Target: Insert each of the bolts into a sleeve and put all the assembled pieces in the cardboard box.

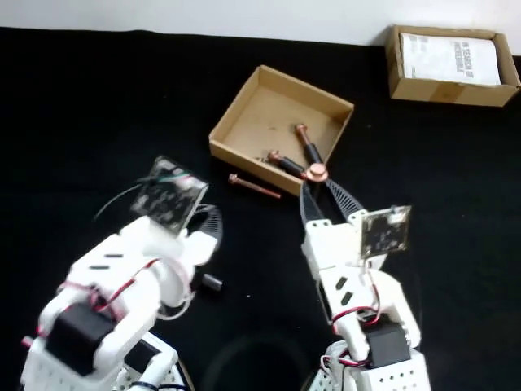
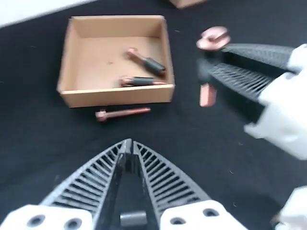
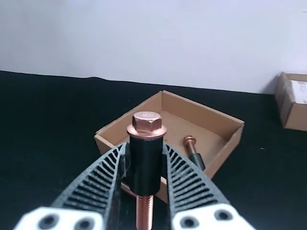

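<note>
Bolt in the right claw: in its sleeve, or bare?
In its sleeve. The bolt shows its copper head above the black sleeve and its thread below it; the right claw clamps the sleeve.

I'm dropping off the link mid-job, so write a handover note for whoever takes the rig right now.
Left hand: shut, empty, facing the cardboard box.
Right hand: shut on an assembled piece, at the box's edge.
Done: two assembled pieces lie in the box.
To do: box the held piece; then join the loose bolt in front of the box with the loose sleeve near the left arm, and box it.
</note>
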You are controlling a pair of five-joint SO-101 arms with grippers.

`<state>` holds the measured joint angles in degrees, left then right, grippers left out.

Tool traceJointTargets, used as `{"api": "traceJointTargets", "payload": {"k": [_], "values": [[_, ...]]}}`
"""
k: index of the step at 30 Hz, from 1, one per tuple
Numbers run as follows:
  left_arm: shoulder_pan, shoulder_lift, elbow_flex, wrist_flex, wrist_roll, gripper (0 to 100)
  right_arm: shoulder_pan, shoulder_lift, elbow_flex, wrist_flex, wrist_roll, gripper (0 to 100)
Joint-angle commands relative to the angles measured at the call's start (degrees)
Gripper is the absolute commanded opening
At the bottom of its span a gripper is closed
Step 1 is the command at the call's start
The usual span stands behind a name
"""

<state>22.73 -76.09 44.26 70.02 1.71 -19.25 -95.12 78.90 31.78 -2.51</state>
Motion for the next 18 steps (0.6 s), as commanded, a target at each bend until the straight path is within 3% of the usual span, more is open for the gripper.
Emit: {"api": "traceJointTargets", "payload": {"k": [1, 11, 18], "values": [[-8.48, -5.93, 4.35, 0.18, -0.35, 1, 2.07, 10.24, -14.02, 0.31, 0.18, 0.6], [-26.33, -29.41, 31.78, -9.67, -0.18, 1, 2.24, 44.53, -39.96, 0.04, 14.33, 0.6], [-28.35, -27.74, 38.99, -13.10, -0.09, 1, 2.33, 64.04, -50.86, 0.04, 26.81, 0.6]]}}
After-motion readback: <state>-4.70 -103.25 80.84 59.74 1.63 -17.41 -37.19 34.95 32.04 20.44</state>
